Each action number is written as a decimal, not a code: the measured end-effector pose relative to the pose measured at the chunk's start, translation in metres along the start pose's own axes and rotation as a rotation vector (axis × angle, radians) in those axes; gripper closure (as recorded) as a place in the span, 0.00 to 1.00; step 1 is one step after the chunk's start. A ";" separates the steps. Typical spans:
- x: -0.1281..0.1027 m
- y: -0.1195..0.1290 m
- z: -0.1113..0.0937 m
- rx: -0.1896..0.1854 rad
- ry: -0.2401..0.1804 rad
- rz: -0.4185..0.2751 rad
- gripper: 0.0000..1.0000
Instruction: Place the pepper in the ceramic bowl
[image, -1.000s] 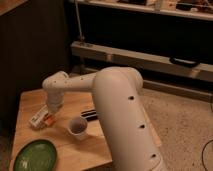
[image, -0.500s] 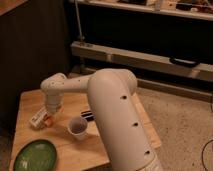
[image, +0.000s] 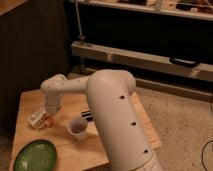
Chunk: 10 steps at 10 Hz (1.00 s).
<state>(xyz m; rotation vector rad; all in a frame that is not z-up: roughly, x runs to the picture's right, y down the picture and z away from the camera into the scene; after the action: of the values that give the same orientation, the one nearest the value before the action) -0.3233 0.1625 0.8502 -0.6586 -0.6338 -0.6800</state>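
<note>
hanging gripper (image: 51, 112) close over pepper (image: 49, 120)

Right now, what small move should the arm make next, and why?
Probably lower the gripper slightly onto the pepper: it hovers just above it, beside the white tube, and the pepper lies on the table, not in the ceramic bowl.

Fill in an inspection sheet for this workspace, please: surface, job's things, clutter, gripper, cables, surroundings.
Surface: light wooden table.
Job's things: orange pepper lying on the table beside the white package, below the gripper; green ceramic bowl at the table's near corner, apart from the pepper.
Clutter: white package; translucent plastic cup, upright; small dark item partly hidden by the arm.
Gripper: gripper low over the pepper.
Cables: perhaps one thin dark cable on the floor.
Surroundings: speckled floor; metal shelving behind.
</note>
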 end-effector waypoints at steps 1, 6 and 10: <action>0.001 0.001 0.002 -0.003 0.000 0.000 0.32; 0.001 0.001 0.006 -0.009 0.002 0.002 0.43; 0.002 0.001 0.009 -0.024 0.014 0.016 0.84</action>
<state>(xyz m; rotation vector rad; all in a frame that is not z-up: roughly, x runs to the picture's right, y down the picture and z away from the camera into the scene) -0.3241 0.1683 0.8568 -0.6802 -0.6073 -0.6780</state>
